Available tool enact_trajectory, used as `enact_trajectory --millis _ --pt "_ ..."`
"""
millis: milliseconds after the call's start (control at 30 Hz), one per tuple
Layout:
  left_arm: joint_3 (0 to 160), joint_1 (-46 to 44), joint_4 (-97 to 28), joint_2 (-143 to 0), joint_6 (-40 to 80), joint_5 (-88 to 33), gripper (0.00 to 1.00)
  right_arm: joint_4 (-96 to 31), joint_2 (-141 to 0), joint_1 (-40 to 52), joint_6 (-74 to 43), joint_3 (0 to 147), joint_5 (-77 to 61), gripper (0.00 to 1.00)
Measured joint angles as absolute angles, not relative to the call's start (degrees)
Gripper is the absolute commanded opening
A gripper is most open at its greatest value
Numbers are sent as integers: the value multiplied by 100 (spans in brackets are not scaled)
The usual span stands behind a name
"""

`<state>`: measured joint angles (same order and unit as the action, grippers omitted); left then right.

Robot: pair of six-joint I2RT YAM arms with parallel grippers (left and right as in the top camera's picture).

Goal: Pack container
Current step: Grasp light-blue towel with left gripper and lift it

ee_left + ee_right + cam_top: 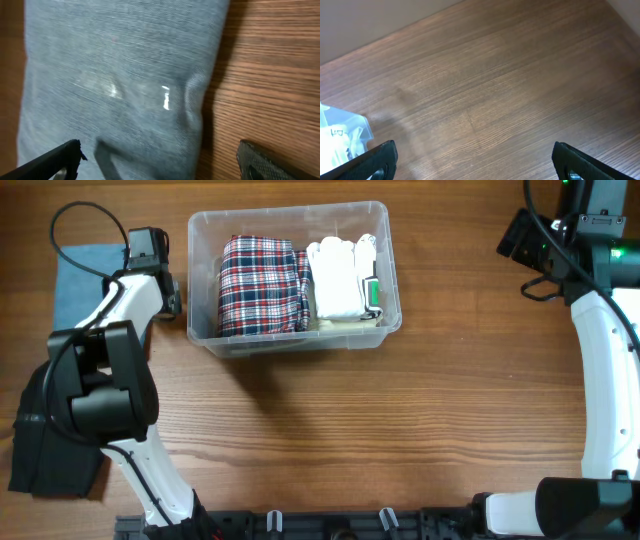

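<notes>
The clear plastic container [296,224] stands at the back middle of the table. Inside lie a folded red plaid cloth [262,285] on the left and white folded items [340,278] on the right. A corner of the container shows in the right wrist view [340,131]. A folded blue-grey cloth [82,275] lies at the far left, and fills the left wrist view [120,80]. My left gripper [160,162] is open just above this cloth. My right gripper [475,160] is open and empty over bare table at the far right.
A black bag-like object [45,440] lies at the left edge near the front. The wooden table [380,430] stretches across the front and middle. Cables run by the right arm [545,260].
</notes>
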<state>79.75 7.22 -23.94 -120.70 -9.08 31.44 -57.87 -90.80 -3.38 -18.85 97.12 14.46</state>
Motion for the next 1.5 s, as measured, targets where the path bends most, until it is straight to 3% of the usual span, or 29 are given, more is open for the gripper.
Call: enact_trajectory --millis 200,233,267,300,333,467,767,1033,1267,1500 --pt "7988 1046 -2327 -12132 -1033 3555 99 -5787 -9080 -338 -1885 9712 1446 100" --pt "7988 1107 -2307 -12132 -1046 3553 93 -5787 -9080 -338 -1885 9712 1446 100" --pt "7988 1164 -2281 -12138 -1046 3555 81 -5787 -9080 -338 -1885 9712 1446 100" --pt "7988 1232 -2220 -12154 -1068 3555 56 -5787 -9080 -338 -1885 9712 1446 100" --pt "7988 1286 -2206 -12195 -1094 3564 38 -5787 -9080 -338 -1885 9712 1446 100" --pt "7988 1308 -2158 -12245 -1162 3616 4 -5787 -9080 -338 -1885 9712 1446 100" --pt "7990 1059 -2034 -12199 -1127 4001 4 -5787 -9080 -338 -1885 9712 1446 100" --pt "8215 1002 -2460 -10481 -869 3911 4 -5787 -9080 -338 -1885 9712 1446 100" --pt "8226 867 -2687 -10208 -860 3920 4 -5787 -9080 -338 -1885 9712 1446 100" --pt "9085 -563 -4574 -9198 176 4075 4 -5787 -9080 -338 -1885 9712 1446 100"
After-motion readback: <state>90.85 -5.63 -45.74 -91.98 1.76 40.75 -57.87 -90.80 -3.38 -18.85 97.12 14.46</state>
